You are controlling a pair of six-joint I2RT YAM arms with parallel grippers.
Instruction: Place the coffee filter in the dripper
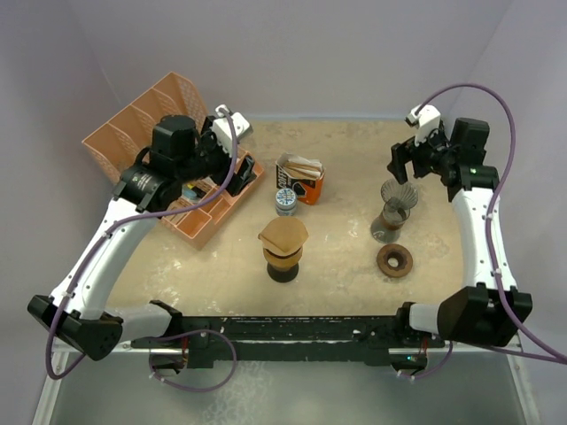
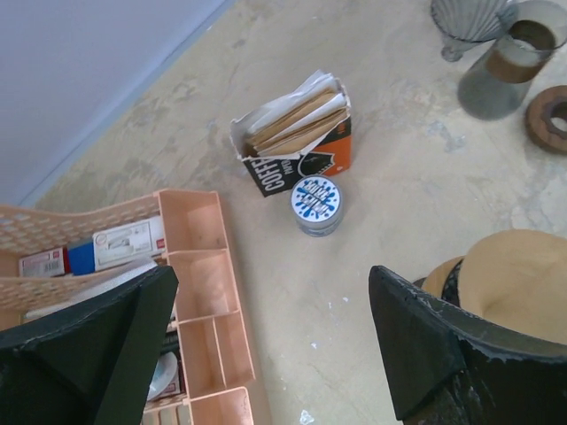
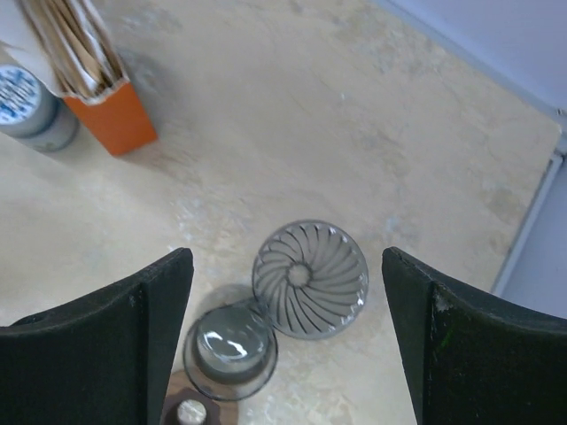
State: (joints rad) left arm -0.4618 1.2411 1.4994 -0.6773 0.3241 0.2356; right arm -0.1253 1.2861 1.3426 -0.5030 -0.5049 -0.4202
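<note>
Your table [image 1: 354, 150] runs wide and bare ahead of both tools, its far edge meeting the wall well beyond them. The peach organizer [image 1: 133, 133] is the biggest obstacle: your left gripper [image 2: 270, 301] hangs over its right corner, its compartments showing beside and under the left finger. That gripper's jaws stand wide apart with nothing between them, only open tabletop. Straight ahead of it stands the orange filter box [image 2: 297, 146], its top torn open. The brown dripper [image 1: 284, 258] stands off by the left tool's right finger, and the coffee filter [image 2: 523, 283] rests on its mouth, partly hidden behind that finger. Your right gripper [image 3: 285, 266] is also spread wide and empty. A clear ribbed cone [image 3: 310, 279] sits directly below its gap, with free table on the far side up to the table's edge. A glass cup [image 3: 230, 350] touches the cone on the near side, and a brown ring [image 1: 394, 260] lies just short of the cup. The small tin [image 2: 317, 204] stands just nearer the left tool than the box.
</note>
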